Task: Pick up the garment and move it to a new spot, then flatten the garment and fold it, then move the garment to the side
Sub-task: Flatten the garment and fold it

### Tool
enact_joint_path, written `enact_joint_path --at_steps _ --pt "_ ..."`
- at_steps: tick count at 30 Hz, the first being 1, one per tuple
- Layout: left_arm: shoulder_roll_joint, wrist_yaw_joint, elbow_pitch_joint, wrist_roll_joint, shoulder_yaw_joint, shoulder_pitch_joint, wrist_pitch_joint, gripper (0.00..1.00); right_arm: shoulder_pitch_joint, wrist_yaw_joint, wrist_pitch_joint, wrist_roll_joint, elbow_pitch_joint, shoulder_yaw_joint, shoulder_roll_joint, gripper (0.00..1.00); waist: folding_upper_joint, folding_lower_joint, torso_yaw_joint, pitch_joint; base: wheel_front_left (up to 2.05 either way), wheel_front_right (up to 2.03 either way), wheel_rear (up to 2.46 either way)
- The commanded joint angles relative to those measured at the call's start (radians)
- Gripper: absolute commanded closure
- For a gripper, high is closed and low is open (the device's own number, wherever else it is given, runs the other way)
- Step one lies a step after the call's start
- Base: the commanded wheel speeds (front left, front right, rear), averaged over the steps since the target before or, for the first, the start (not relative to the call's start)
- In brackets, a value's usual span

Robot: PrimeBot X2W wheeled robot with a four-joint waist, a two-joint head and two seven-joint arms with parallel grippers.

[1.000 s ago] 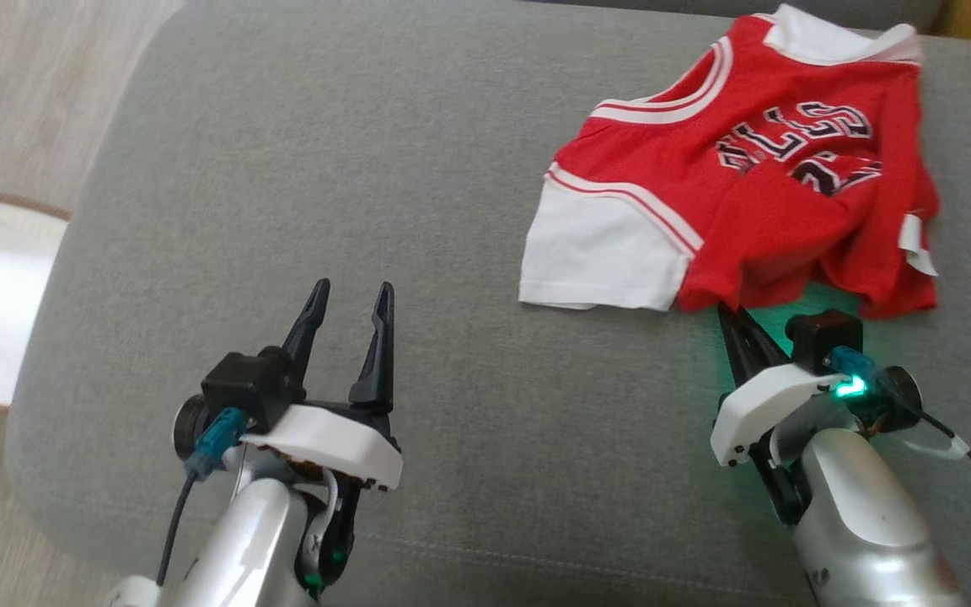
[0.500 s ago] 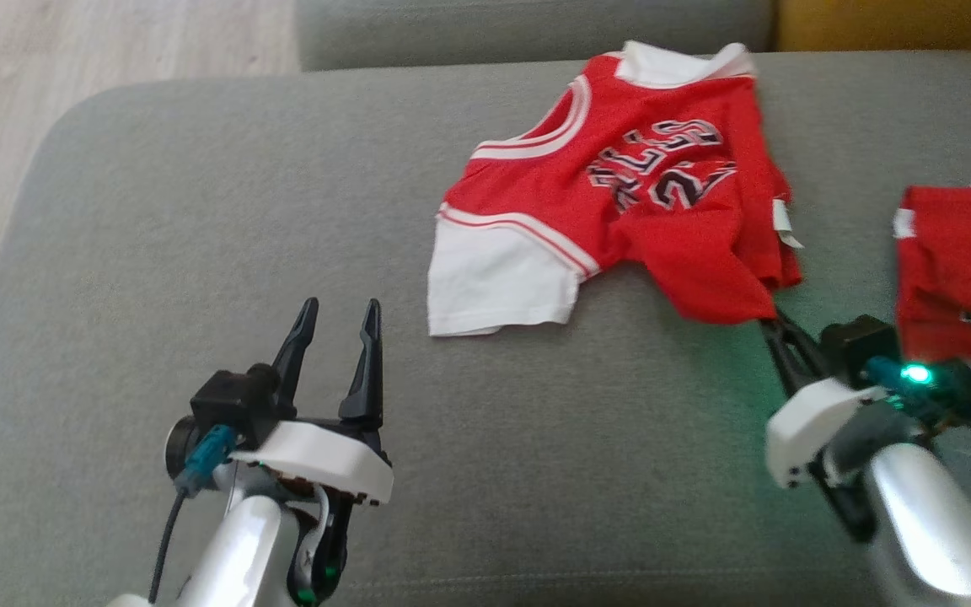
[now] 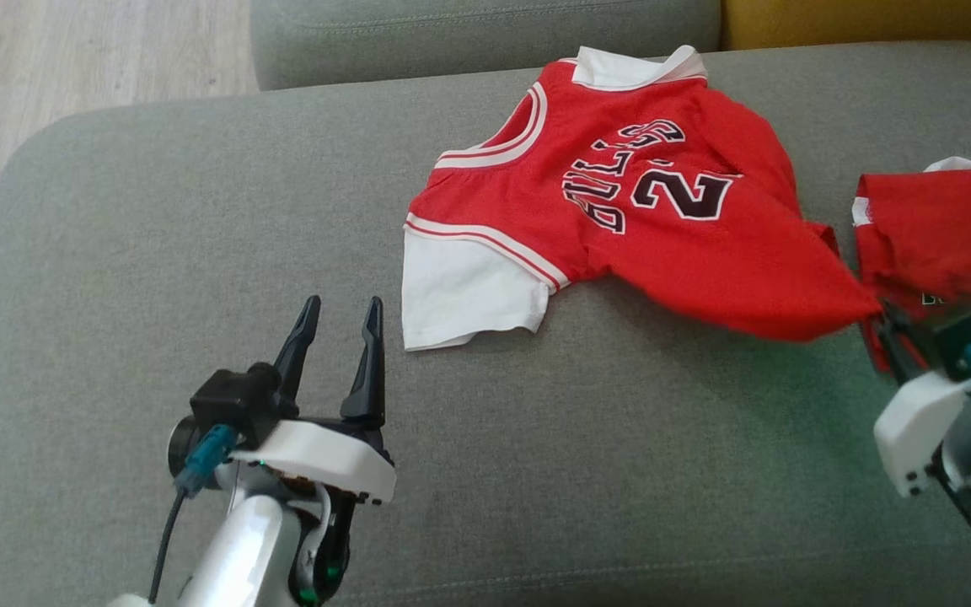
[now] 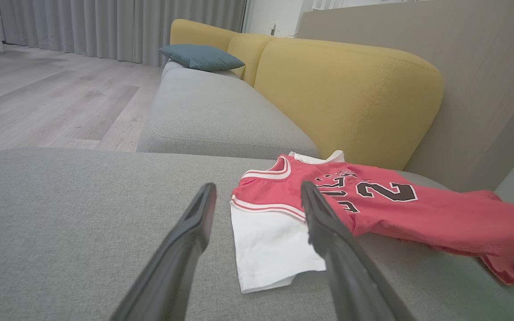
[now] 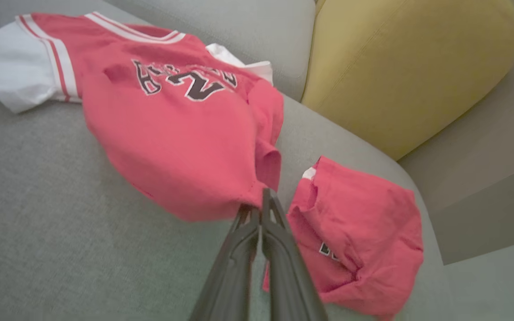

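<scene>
Right hand [image 3: 886,317] tight on hem of the red jersey [image 3: 662,253].

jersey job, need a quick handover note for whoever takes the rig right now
Left gripper: open, empty, over the cushion, near the white sleeve of the jersey.
Right gripper: shut on the jersey's red hem.
Jersey: number side up, mostly on the cushion; second red garment close beside the hem.
Done: grip made.
Left: move it, flatten, fold, set aside.
</scene>
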Motion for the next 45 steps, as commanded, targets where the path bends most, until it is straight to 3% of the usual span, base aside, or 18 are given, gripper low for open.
enact_joint_path --at_steps 1,2,3,6,12,16,21,28,36,41,45 --pt "0.007 0.003 -0.032 -0.002 0.025 -0.029 -0.012 0.00 0.012 0.007 0.004 -0.006 -0.030 0.000 -0.019 1.00 0.0000 0.0000 0.002 0.000 0.00 0.00 0.00" --pt "0.007 0.002 -0.031 -0.001 0.024 -0.030 -0.012 0.00 0.024 0.007 0.003 -0.006 -0.027 -0.011 -0.007 0.61 0.0000 0.0000 0.003 0.001 0.00 0.00 0.00" --pt "0.007 0.001 -0.030 0.000 0.024 -0.032 -0.012 0.00 0.033 0.007 -0.001 -0.014 -0.022 -0.023 0.005 0.00 0.0000 0.0000 0.003 0.001 0.00 0.00 0.00" --pt "0.007 -0.002 -0.028 0.006 0.030 -0.034 -0.012 0.00 0.053 0.007 -0.025 -0.029 -0.004 -0.091 0.074 0.00 0.0000 0.0000 0.001 0.003 0.00 0.00 0.00" --pt "0.007 -0.008 -0.027 0.014 0.047 -0.028 -0.012 0.00 0.063 0.007 -0.192 -0.025 -0.017 -0.262 0.326 0.00 0.0000 0.0000 -0.010 -0.010 0.00 0.00 0.00" --pt "0.007 -0.008 -0.034 0.014 0.049 -0.019 -0.012 0.00 0.083 0.007 -0.320 -0.021 -0.025 -0.298 0.409 0.00 0.0000 0.0000 -0.018 -0.019 0.00 0.00 0.00" --pt "0.007 -0.010 -0.035 0.011 0.050 -0.008 -0.012 0.00 0.101 0.007 -0.416 -0.009 0.006 -0.293 0.429 0.00 0.0000 0.0000 -0.028 -0.020 0.00 0.00 0.00" --pt "0.007 -0.018 -0.003 0.017 0.048 -0.040 -0.012 0.00 0.071 0.007 -0.445 0.034 0.032 -0.270 0.430 0.00 0.0000 0.0000 -0.048 0.001 0.00 0.00 0.00" --pt "0.015 0.011 0.226 0.025 0.045 -0.189 0.098 0.00 0.040 0.007 -0.448 0.057 0.013 -0.238 0.430 0.00 0.0000 0.0000 -0.094 0.067 0.00 0.00 0.00" --pt "0.021 -0.018 0.358 -0.005 0.043 -0.277 0.196 0.00 0.027 0.007 -0.458 0.072 0.009 -0.234 0.430 0.00 0.0000 0.0000 -0.123 0.107 0.00 0.00 0.00" --pt "0.035 -0.018 0.438 0.002 0.033 -0.319 0.243 0.00 0.019 0.007 -0.471 0.081 0.018 -0.232 0.430 0.00 0.0000 0.0000 -0.138 0.128 0.00 0.00 0.00"
